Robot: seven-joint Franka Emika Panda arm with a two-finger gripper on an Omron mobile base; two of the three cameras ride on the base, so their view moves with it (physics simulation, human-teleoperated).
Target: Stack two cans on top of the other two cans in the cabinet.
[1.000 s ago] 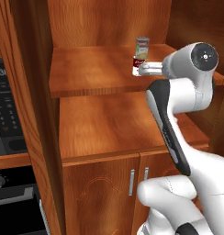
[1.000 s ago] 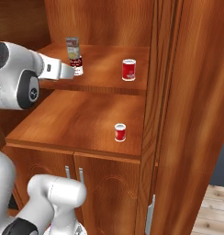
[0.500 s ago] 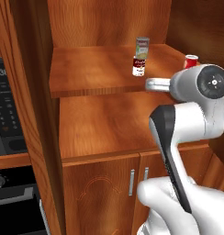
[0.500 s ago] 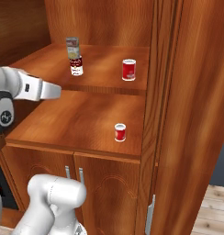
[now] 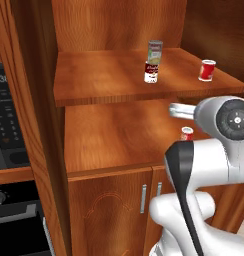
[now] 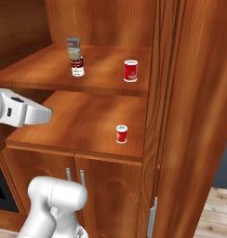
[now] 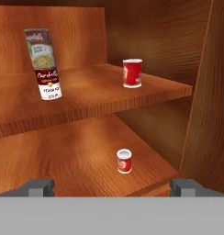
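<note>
Fingertips of the end effector (image 7: 113, 187) stand wide apart at the bottom of the hand view with nothing between them, so it is open and empty, hanging in front of the cabinet (image 6: 190, 116) at about the height of the upper shelf.

Nearest on the lower shelf sits one small red can with a yellowish patch (image 7: 124, 161), alone, upright, toward the right side of the board and well apart from everything else. It shows in the right base view as well, near the front right of the shelf.

Farther up and back, the upper shelf (image 6: 50, 69) carries the rest. On its left stands the red-over-white can (image 7: 49, 85) with the pale grey-green can (image 7: 39, 48) resting on top of it; the pair looks tilted in the hand view, though both base views show it upright, so I judge the lean to come from the camera. To the right, well apart from that pair, stands the plain red can (image 7: 132, 72) with nothing on it.

Count: four cans in all, three on the upper shelf and one on the lower, and two shelves.

As I judge it, half the task is done: one stack is made. What is left is to grasp the small red can below and set it on the plain red can above.
</note>
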